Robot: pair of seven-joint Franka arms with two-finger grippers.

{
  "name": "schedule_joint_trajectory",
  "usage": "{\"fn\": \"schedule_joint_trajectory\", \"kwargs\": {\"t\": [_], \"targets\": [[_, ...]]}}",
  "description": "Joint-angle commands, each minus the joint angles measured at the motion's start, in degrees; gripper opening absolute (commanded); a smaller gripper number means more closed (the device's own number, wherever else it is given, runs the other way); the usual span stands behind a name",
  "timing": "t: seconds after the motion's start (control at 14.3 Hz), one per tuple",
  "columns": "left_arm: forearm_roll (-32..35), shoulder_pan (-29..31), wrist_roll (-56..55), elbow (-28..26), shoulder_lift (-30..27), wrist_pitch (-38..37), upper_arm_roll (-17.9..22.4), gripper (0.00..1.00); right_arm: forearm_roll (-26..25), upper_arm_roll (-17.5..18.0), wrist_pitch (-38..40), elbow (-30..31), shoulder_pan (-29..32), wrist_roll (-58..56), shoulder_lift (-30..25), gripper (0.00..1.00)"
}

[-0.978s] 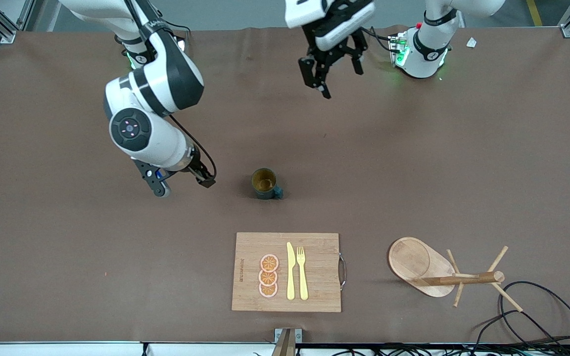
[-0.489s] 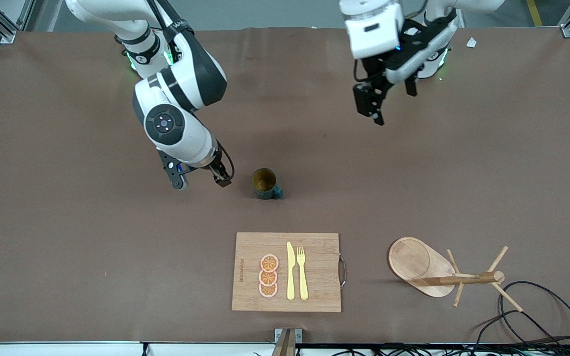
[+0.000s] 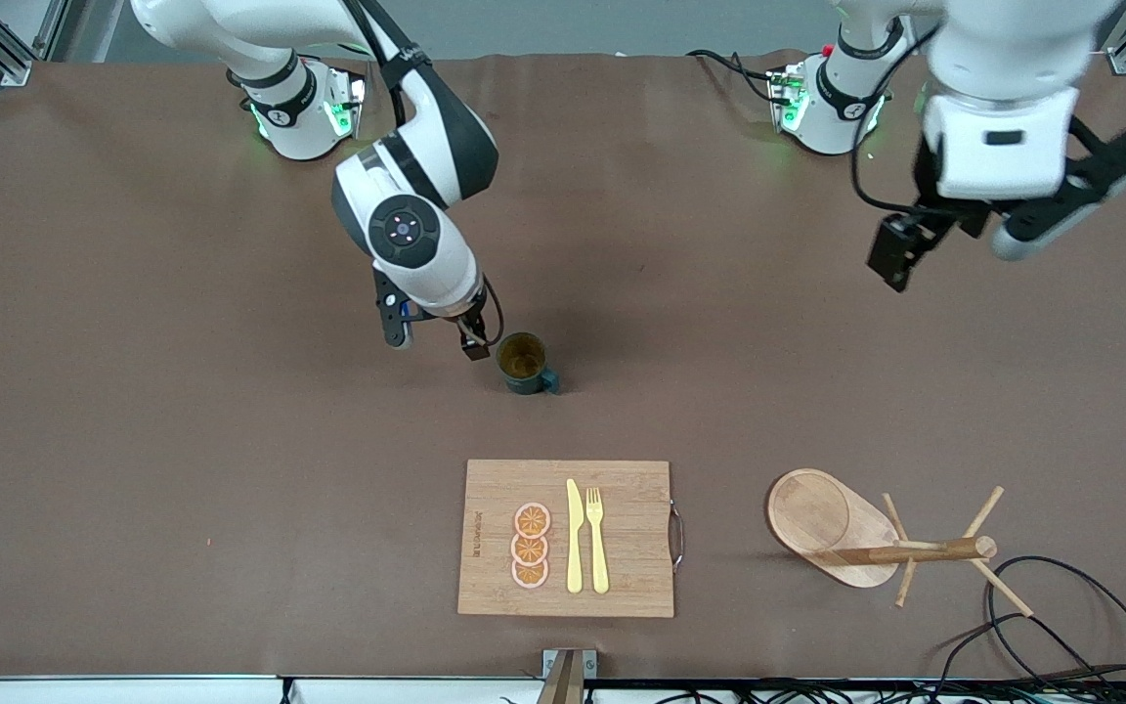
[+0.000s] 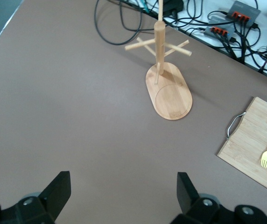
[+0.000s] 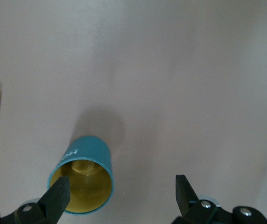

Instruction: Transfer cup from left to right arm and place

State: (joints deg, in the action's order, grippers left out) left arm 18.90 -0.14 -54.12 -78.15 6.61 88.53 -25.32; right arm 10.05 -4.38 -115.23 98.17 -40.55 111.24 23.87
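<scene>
The small dark teal mug [image 3: 524,363] stands upright mid-worktop. Right pincer [image 3: 435,336], wide and empty, moves towards the mug from well above, seemingly lining up a grasp; next it must straddle the wall and close. Left pincer [image 4: 123,191], wide and empty, moves over the worktop's left-arm end

A brown-covered table [image 3: 133,440] fills the frame. A teal cup [image 3: 524,364] stands upright at its centre. Below it, at lower centre, lies a bamboo cutting board [image 3: 622,489]. A wooden peg rack [image 3: 856,538] stands at lower right, with black cables [image 3: 1061,606] beside it.
</scene>
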Motion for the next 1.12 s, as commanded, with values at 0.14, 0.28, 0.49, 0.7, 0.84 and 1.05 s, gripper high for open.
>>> {"fn": "schedule_joint_trajectory", "kwargs": {"t": [0.14, 0.28, 0.49, 0.7, 0.84, 1.05], "targets": [[-9.22, 5.84, 7.70, 0.98, 1.47, 2.26, -0.43, 1.00, 0.85, -0.54, -4.99, 0.71, -3.75, 9.68, 2.93, 1.00], [-9.76, 5.94, 11.13, 0.90, 2.17, 2.26, -0.43, 1.00, 0.85, -0.54, -7.36, 0.71, -5.68, 11.71, 5.04, 1.00], [-9.76, 5.50, 14.48, 0.81, 2.26, 2.08, -0.52, 1.00, 0.85, -0.54, -9.31, 0.54, -6.39, 13.04, 6.63, 1.00], [-9.84, 6.11, 15.71, 0.81, 1.74, -0.62, -0.43, 1.00, 0.85, -0.54, -10.36, 0.45, -6.47, 13.65, 7.42, 1.00], [-10.02, 6.11, 16.51, 0.81, 1.74, -2.48, -0.43, 1.00, 0.85, -0.54, -12.12, 0.45, -6.48, 15.67, 7.94, 1.00], [-10.98, 4.81, 20.00, 0.90, 1.39, -2.31, 1.13, 1.00, 0.93, -0.54, -13.17, 0.18, -7.18, 15.85, 9.09, 1.00]]}}
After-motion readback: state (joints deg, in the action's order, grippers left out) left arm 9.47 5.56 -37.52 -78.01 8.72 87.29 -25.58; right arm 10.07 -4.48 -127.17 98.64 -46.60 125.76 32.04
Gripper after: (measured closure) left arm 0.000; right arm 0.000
